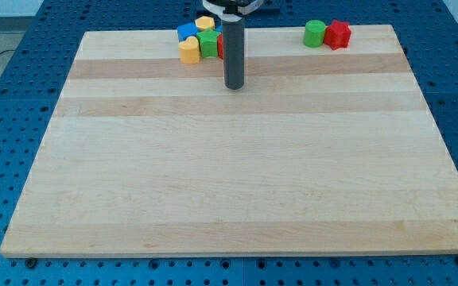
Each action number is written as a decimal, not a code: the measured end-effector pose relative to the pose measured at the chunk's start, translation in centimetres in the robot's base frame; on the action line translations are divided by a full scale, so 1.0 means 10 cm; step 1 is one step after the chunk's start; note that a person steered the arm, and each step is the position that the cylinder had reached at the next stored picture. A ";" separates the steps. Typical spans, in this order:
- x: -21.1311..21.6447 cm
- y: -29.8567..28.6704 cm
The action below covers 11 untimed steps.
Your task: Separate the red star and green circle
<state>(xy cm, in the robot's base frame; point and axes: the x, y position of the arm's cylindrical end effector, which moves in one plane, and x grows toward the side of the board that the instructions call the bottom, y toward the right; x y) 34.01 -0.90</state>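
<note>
The red star (339, 34) and the green circle (315, 33) sit touching side by side near the view's top right edge of the wooden board (237, 175); the green circle is on the left. My tip (234, 85) rests on the board well to the left of them and a little lower. It stands just below and right of a cluster of blocks at the view's top centre.
The cluster holds a blue block (187, 32), a yellow block (189, 51), a green block (208, 44), a yellow block (205, 22) behind, and a red block (220, 45) partly hidden by the rod. Blue perforated table surrounds the board.
</note>
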 end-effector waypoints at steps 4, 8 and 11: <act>-0.05 2.41; -1.36 2.77; -0.67 1.25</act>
